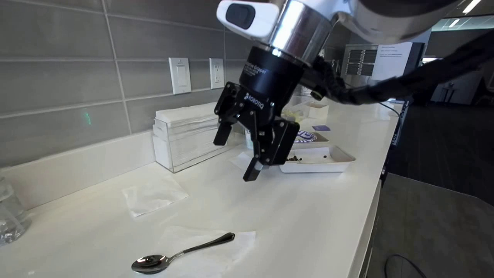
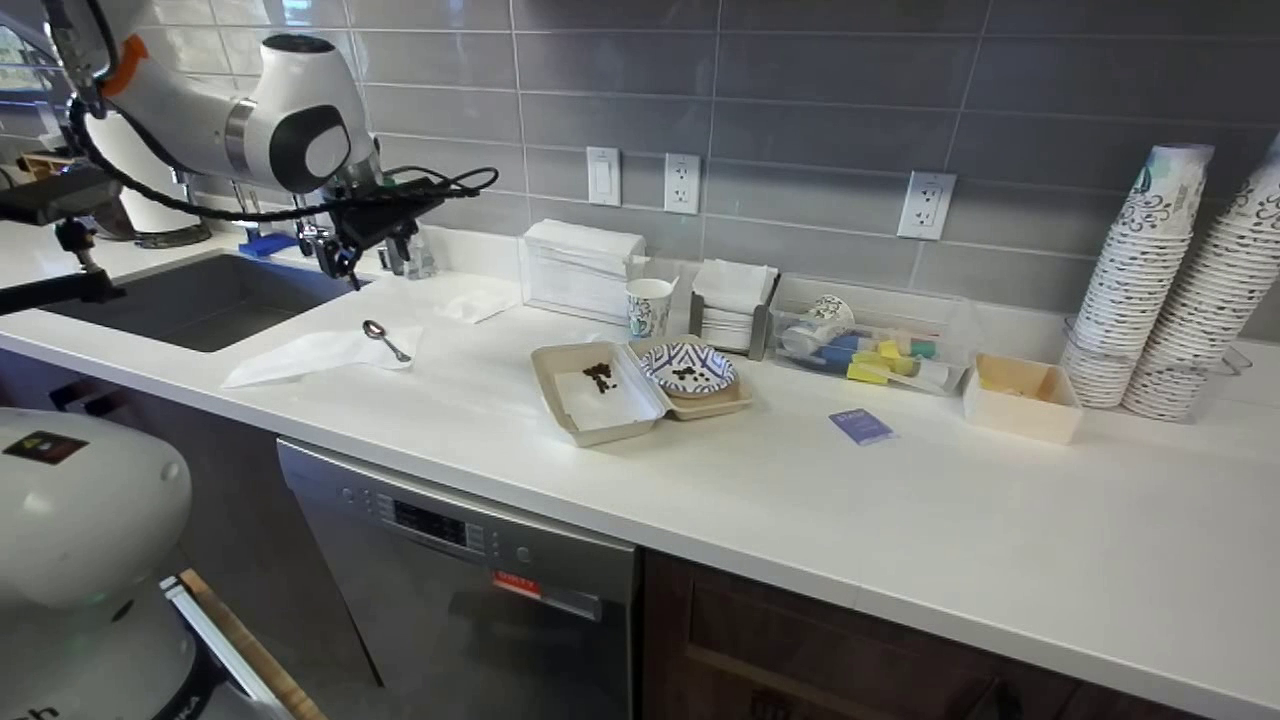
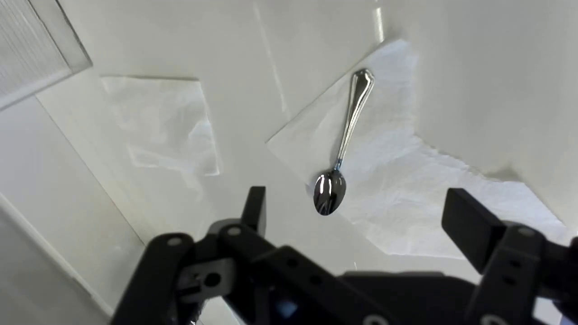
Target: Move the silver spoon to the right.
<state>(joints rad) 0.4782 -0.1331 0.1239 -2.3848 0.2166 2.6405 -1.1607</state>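
Below the spread end effector [image 1: 234, 160] lies the spoon [image 3: 346, 140], and only an exterior view shows the sink [image 2: 222, 295].

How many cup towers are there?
2, at the right side of an exterior view: the left cup tower and the right cup tower, partly cut off. More may be hidden.

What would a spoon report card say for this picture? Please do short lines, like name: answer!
Star: silver spoon
Lying on: crinkly white paper, with the tip of its bowl poking past the edge
Robot fingers: spread apart above the counter, holding nothing
Spoon picked up: not yet
Nearby: another piece of paper and a clear napkin box
Further along: a tray with small dark bits
Can't tell: what the bits are
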